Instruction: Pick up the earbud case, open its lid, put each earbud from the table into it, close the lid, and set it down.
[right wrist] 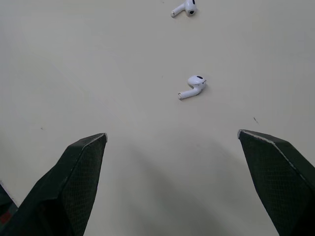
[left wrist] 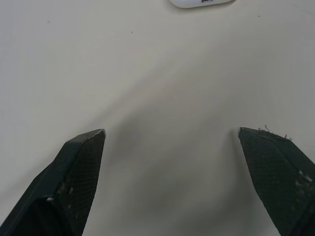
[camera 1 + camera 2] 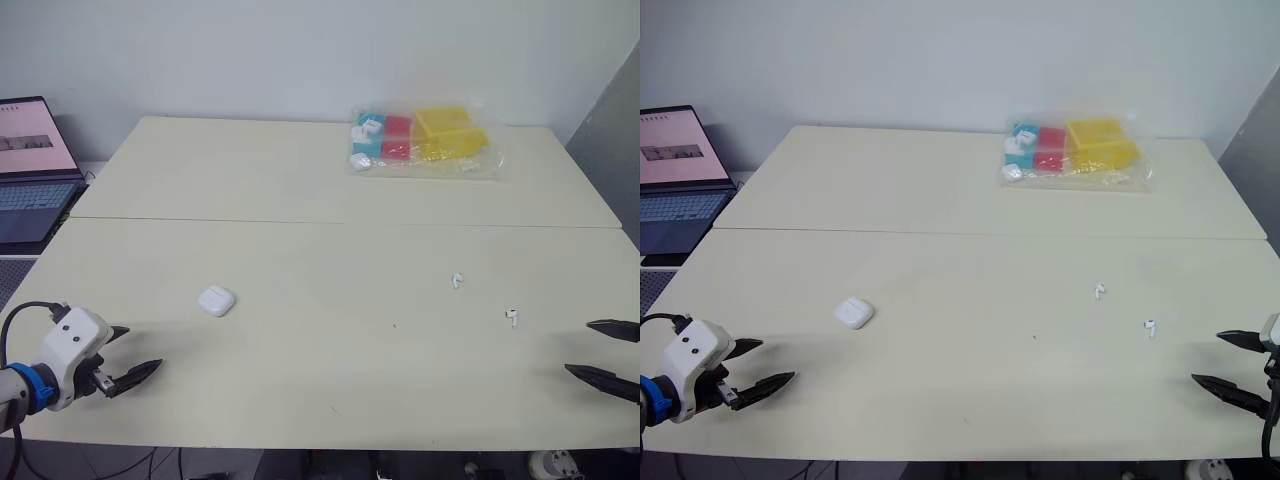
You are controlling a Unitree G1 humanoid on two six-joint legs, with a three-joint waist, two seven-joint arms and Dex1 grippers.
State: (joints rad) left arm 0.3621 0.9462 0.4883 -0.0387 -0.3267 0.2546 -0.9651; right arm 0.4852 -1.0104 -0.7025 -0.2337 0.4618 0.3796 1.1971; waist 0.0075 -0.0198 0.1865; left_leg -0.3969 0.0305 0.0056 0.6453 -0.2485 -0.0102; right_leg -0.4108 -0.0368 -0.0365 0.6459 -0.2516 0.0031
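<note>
- The earbud case (image 3: pixel 216 300) is lying closed on the table (image 3: pixel 330 200).
- I am holding my left gripper (image 3: pixel 143 347) near the case, on its left, fingers spread apart.
- The first earbud (image 3: pixel 457 280) and second earbud (image 3: pixel 512 316) are lying well right of the case.
- My right gripper (image 3: pixel 578 347) is hovering farther right of the case, fingers apart.

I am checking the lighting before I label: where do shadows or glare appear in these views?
Left wrist view: a soft, diffuse shadow lies on the table between the open jaws of the left gripper. Right wrist view: the nearer earbud casts only a faint shadow. Left eye view: the plastic bag shows slight glare; the laptop screen glows.
</note>
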